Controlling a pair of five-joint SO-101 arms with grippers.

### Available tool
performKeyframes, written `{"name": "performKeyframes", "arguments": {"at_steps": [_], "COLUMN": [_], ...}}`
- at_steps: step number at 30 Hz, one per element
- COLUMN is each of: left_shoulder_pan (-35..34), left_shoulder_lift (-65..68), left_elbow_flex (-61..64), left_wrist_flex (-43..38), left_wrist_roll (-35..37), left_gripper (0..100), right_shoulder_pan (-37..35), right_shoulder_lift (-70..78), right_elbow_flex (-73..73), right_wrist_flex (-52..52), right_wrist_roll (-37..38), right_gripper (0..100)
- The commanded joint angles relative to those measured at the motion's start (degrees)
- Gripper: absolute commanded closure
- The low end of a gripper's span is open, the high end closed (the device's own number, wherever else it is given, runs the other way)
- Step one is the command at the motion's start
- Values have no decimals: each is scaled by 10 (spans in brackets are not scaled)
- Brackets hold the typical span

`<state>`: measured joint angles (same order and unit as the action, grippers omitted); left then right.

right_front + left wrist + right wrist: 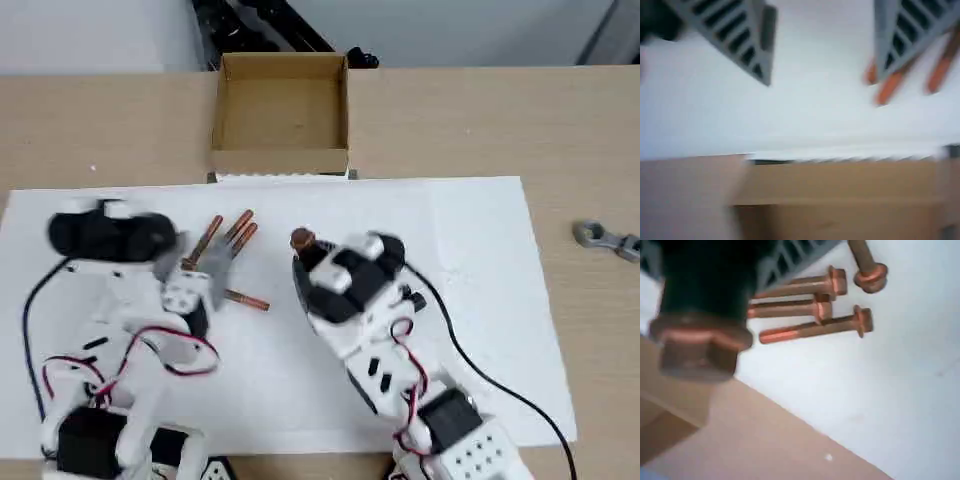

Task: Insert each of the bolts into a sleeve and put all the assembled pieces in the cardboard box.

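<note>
The cardboard box stands open at the back edge of the white sheet. Several loose copper bolts lie on the sheet in front of it, one more bolt a little nearer. My left gripper hangs open right over them; its grey slotted fingers stand wide apart, with bolts beside one tip. My right gripper is shut on a black sleeve with a copper bolt head at its end, just right of the loose bolts.
A metal wrench lies on the bare table at the far right. The box wall is close in front of the left gripper. Both arm bases occupy the sheet's front; only its far right edge is free.
</note>
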<state>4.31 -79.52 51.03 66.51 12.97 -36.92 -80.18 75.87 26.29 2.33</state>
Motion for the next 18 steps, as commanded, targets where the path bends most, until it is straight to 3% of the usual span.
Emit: {"name": "performKeyframes", "arguments": {"at_steps": [1, 7, 13, 18], "left_shoulder_pan": [-100, -184, -196, -193], "left_shoulder_lift": [0, 0, 0, 0], "left_elbow_flex": [40, 91, 129, 164], "left_wrist_flex": [-21, -22, -22, -34], "left_wrist_roll": [-5, -45, -91, -133], "left_gripper": [903, 907, 998, 994], "right_shoulder_pan": [26, 69, 116, 136], "right_shoulder_lift": [111, 295, 465, 560], "right_elbow_flex": [-102, -258, -385, -465], "right_wrist_flex": [-24, -18, -22, -33], "right_wrist_roll": [-5, -3, -5, -3], "right_gripper": [998, 998, 998, 998]}}
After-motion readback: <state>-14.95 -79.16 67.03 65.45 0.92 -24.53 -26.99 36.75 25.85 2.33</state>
